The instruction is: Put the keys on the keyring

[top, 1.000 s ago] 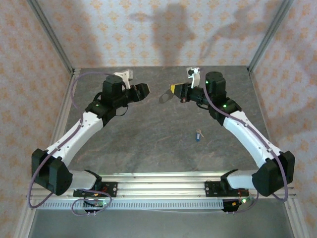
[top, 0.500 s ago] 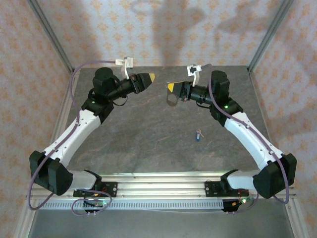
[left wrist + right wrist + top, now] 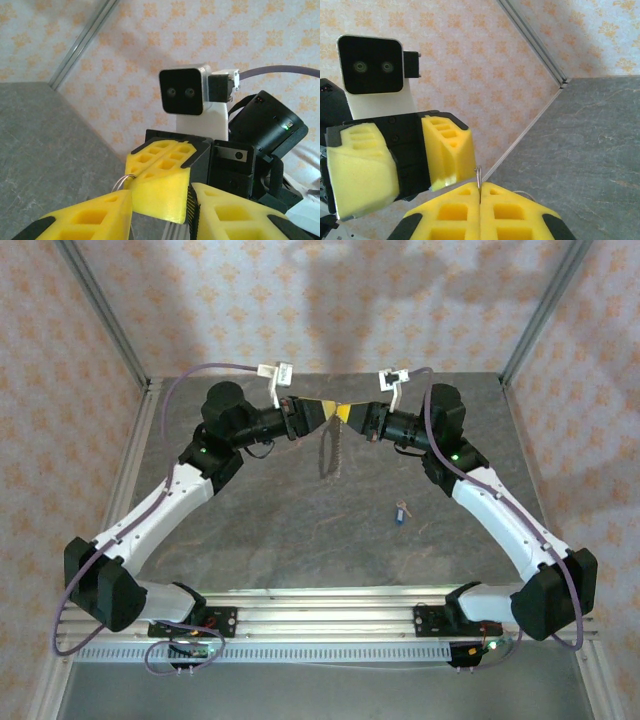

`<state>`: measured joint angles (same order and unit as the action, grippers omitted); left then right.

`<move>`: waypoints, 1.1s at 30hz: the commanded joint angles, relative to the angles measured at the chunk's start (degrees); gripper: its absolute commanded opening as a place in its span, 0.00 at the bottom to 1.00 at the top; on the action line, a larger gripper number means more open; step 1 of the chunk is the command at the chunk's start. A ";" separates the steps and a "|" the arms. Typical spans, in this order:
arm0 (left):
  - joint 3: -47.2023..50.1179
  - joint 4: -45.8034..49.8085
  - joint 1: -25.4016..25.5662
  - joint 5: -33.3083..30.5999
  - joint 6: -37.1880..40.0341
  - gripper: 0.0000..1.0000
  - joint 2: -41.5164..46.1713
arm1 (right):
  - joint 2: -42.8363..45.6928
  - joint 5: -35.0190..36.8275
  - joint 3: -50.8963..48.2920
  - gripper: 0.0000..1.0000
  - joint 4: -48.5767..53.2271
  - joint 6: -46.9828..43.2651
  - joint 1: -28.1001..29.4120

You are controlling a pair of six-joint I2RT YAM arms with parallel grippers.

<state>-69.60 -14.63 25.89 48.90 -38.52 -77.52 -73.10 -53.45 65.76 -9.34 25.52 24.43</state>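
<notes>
My right gripper (image 3: 346,413) (image 3: 480,194) is shut on the keyring (image 3: 478,176), whose thin metal edge sticks up from between its yellow pads. The pale loop and strand of the keyring (image 3: 329,450) hang below the two grippers above the back of the table. My left gripper (image 3: 322,412) (image 3: 160,202) meets the right one tip to tip. It is open, its fingers (image 3: 87,216) straddling the right gripper's shut tips, and a bit of the keyring (image 3: 121,181) shows by its left finger. The blue-headed key (image 3: 402,512) lies on the table right of centre, apart from both grippers.
The grey stone-look table (image 3: 290,510) is bounded by patterned walls and metal frame posts (image 3: 105,315). The aluminium rail (image 3: 320,605) with both arm bases runs along the near edge.
My left gripper has swung right until it meets the right gripper, and its jaws have narrowed. The right gripper stayed almost still, shut on the keyring, which now hangs longer.
</notes>
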 commanded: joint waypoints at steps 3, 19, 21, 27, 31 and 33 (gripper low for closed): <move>0.34 -2.15 0.70 -0.10 0.64 0.35 -0.61 | 2.55 -1.26 -0.61 0.00 -4.28 0.80 -0.08; 1.45 -1.01 1.17 -3.89 2.00 0.41 -0.77 | 3.23 -0.96 -1.94 0.00 -4.66 0.68 -0.08; 2.00 -0.84 1.18 -5.35 2.35 0.43 -0.25 | 3.47 -0.87 -2.11 0.00 -4.28 0.30 -0.08; 3.20 -1.29 1.16 -8.57 2.27 0.45 0.65 | 4.06 -0.78 -2.74 0.00 -4.15 0.24 -0.08; 3.16 -2.88 1.18 -7.45 1.19 0.45 0.01 | 4.19 -0.95 -2.74 0.00 -4.19 0.40 -0.08; 3.07 -3.79 1.25 -6.93 0.58 0.45 -0.34 | 4.24 -1.04 -2.74 0.00 -4.36 0.53 -0.04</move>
<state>-66.57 -14.96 26.83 42.39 -37.58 -78.50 -70.74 -53.43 63.09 -10.15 25.98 24.32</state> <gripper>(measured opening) 0.449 0.046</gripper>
